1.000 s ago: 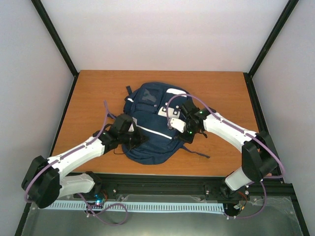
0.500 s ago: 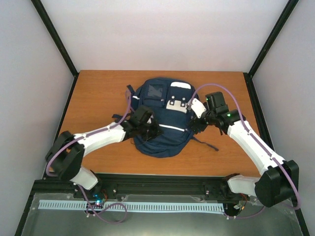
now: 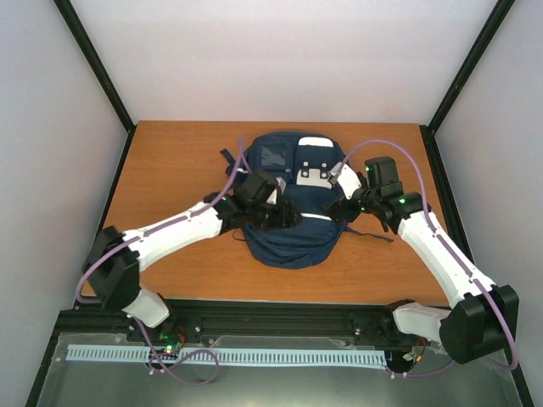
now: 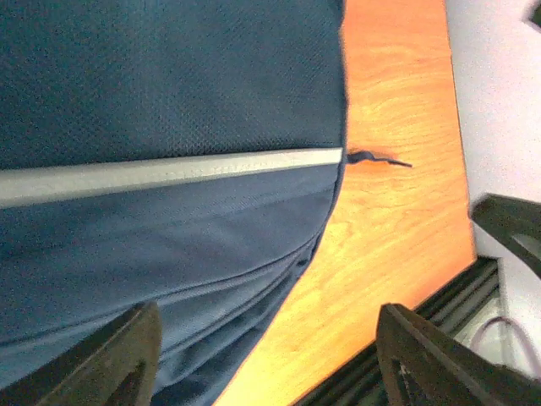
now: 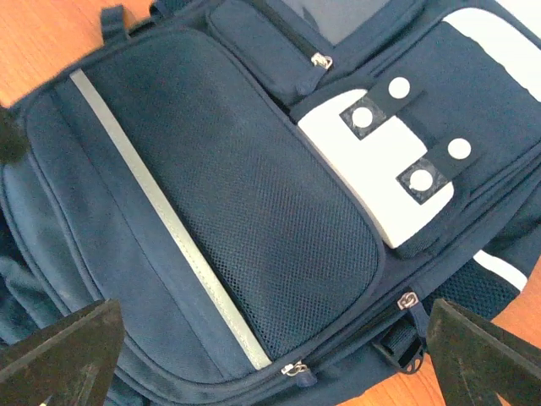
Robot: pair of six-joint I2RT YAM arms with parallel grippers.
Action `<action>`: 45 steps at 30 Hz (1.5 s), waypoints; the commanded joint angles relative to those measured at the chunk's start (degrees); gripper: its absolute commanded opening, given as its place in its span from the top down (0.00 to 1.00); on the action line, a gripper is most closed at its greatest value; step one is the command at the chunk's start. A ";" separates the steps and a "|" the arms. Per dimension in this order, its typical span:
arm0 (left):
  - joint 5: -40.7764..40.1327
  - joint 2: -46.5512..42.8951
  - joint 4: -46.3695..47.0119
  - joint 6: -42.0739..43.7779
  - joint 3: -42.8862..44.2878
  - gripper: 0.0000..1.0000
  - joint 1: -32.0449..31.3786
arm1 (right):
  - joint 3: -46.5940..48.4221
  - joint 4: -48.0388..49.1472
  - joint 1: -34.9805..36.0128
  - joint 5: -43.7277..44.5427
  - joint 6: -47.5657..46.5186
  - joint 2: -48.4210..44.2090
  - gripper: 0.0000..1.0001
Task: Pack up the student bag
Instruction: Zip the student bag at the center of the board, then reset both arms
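One student bag [image 3: 288,244] lies flat at the middle of the orange tabletop [image 3: 170,161], front face up, and it is the only loose item in view. Two arms reach in over it, each trailing a purple cable [image 3: 399,153]. The left hand [image 3: 276,214] hangs over the bag's middle and hides part of the front there; its wrist view shows two dark fingers [image 4: 127,355] spread apart with nothing between them, just navy fabric and one grey reflective stripe [image 4: 169,172] below. Beside the bag's edge one dark strap tail [image 4: 376,158] rests on the wood. The right hand [image 3: 341,203] sits at the bag's right side, its fingers [image 5: 59,355] wide apart and empty. Its camera takes in one mesh pocket [image 5: 254,211], one white patch [image 5: 372,186] crossed by two dark tabs carrying four snap studs [image 5: 420,179], and three zip pulls [image 5: 408,300]. A black rail [image 3: 280,309] borders the near edge.
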 commanded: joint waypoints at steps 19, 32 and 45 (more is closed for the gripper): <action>-42.37 -21.85 -17.23 31.00 6.30 0.00 13.51 | 12.66 7.46 -9.08 5.24 18.76 -4.48 0.00; -48.36 -20.68 -12.95 28.20 -3.50 0.00 14.96 | -10.41 23.67 -10.92 20.43 26.19 -9.51 0.00; -43.32 -18.11 -15.92 32.26 -5.77 0.00 20.99 | -9.47 22.02 -10.97 16.03 24.99 -7.93 0.00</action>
